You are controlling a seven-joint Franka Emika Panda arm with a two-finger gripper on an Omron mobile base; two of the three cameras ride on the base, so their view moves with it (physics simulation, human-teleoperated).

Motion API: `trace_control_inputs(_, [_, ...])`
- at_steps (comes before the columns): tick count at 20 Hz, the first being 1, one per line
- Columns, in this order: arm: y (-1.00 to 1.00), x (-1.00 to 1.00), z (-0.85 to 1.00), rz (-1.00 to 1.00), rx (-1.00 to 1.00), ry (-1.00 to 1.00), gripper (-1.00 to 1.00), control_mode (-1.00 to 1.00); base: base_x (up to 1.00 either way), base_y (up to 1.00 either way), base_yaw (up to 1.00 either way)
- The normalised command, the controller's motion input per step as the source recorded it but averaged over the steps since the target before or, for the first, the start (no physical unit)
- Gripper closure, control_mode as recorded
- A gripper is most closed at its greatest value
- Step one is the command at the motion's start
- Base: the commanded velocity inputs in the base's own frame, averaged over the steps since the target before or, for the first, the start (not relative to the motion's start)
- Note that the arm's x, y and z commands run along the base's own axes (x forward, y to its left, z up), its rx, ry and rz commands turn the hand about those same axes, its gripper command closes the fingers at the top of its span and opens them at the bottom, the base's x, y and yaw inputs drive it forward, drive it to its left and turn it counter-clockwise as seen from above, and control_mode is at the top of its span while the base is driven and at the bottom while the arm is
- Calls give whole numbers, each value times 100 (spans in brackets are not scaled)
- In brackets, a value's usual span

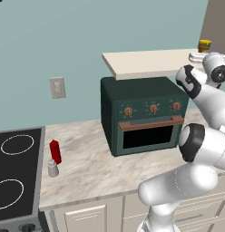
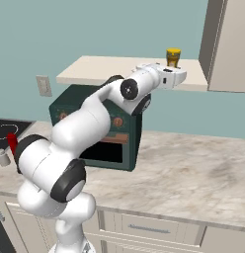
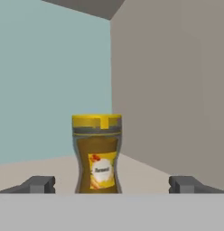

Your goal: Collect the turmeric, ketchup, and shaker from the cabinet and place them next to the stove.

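While the ketchup (image 1: 55, 151) and the shaker (image 1: 52, 168) already stand on the worktop (image 1: 91, 167) just beside the stove (image 1: 17, 176), the turmeric (image 3: 97, 154) is the step in hand: the jar is upright on the cabinet shelf (image 2: 109, 69), near the taupe door (image 2: 228, 47). The hand (image 3: 111, 185) faces it, fingers spread wide and released, holding nothing. My guess is it must ease forward until the jar sits between the fingers, then close. Behind its label the jar looks filled with dark yellow powder, lid on.
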Motion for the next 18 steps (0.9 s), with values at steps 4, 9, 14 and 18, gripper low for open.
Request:
trace_control_inputs(4, [0, 4, 0, 0, 0, 1, -100, -100, 0, 0, 0])
trace_control_inputs(9, [0, 22, 9, 0, 0, 9, -100, -100, 0, 0, 0])
trace_control_inputs(14, [0, 20, 32, 0, 0, 14, -100, -100, 0, 0, 0])
trace_control_inputs(18, [0, 6, 10, 0, 0, 6, -100, -100, 0, 0, 0])
